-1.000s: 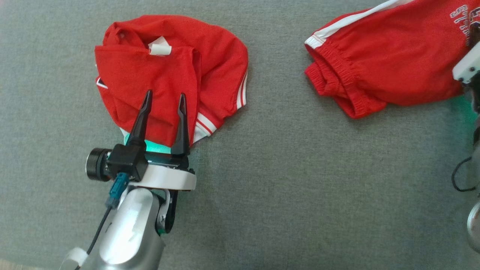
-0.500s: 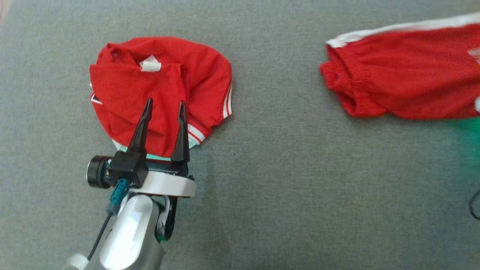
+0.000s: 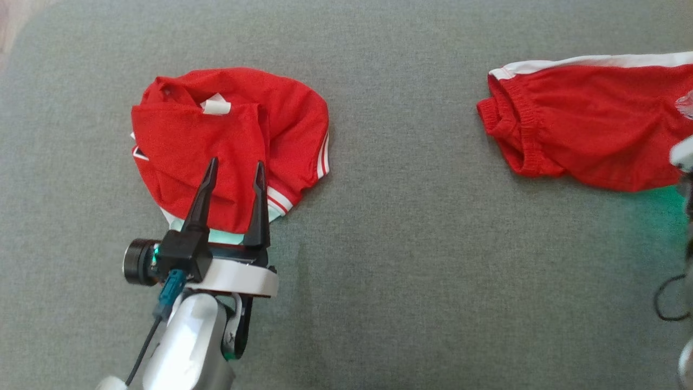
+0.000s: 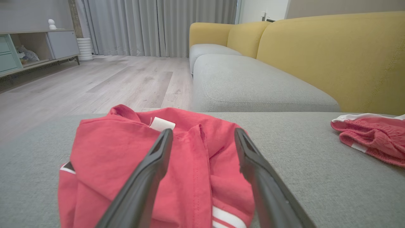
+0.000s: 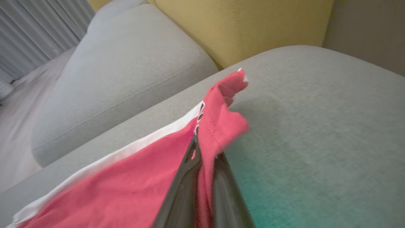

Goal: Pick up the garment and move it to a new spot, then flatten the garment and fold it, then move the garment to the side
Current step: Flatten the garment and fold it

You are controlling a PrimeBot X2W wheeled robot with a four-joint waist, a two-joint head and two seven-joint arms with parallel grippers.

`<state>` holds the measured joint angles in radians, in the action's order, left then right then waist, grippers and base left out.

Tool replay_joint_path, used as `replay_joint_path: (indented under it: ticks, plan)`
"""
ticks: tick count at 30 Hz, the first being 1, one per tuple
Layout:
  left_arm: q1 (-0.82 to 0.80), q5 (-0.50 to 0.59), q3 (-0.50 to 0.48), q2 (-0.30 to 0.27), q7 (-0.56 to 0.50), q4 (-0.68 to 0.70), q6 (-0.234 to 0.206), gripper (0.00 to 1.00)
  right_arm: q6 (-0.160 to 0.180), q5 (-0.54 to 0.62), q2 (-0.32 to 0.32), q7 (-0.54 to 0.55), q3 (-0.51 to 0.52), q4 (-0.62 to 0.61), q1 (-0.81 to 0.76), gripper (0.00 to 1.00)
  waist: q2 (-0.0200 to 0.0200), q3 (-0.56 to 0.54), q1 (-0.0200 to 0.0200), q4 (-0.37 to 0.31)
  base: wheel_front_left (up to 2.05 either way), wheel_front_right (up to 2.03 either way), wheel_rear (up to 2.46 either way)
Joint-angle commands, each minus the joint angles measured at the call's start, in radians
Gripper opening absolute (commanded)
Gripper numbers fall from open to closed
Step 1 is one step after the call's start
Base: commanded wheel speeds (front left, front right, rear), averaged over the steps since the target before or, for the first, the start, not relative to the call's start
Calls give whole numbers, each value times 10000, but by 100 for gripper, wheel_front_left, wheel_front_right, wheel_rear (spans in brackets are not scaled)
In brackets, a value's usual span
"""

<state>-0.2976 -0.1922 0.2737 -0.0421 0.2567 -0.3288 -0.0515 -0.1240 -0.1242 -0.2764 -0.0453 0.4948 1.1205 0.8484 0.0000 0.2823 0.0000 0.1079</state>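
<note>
Seemingly folding with the right claw was the step in hand. The left claw (image 3: 236, 161) hung with its fingers spread wide, holding nothing, over the near part of the jersey (image 3: 227, 119), which lay bunched on the grey cushion (image 3: 406, 244). Whether the tips touched the cloth could not be told. Just right of the claw's right finger sat the striped trim (image 3: 279, 197). Beyond the tips, a little to the left, lay the white tag (image 4: 162, 124).

A good grasp would likely mean dropping straight down so that both fingers pressed into the layers under them. The claw should then close on a thick fold rather than one loose ply, since a thin pinch might let the heap unroll on the lift. Raising it well off the cushion before carrying would keep the hem from dragging.

Well off to the claw's right, apart from the jersey, lay a second cloth (image 3: 595, 124). The right claw (image 5: 205, 155) was clamped on its edge, and that grip probably wanted care, lest both pieces move at once.
</note>
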Motion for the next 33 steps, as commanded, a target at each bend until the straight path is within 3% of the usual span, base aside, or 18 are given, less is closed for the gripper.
replay_joint_path:
  ticks: [1,10,18,33]
  plan:
    - [-57,85,-397,-82,51,244,29,100,-67,-209,88,-146,-381,-415,157,0,0,-74,0,-6,0,0,0]
    - [106,156,-515,-82,51,156,61,100,-67,-2707,556,-391,-2606,-1916,-456,0,0,-586,0,-18,0,0,0]
    - [383,179,-658,-82,51,122,104,100,-67,-5104,207,-27,-5065,-3662,-1561,0,0,-888,0,188,0,0,0]
    - [579,179,-678,-82,51,147,103,100,-67,-6785,-656,222,-8611,-4530,-2173,0,0,-1070,0,785,0,0,0]
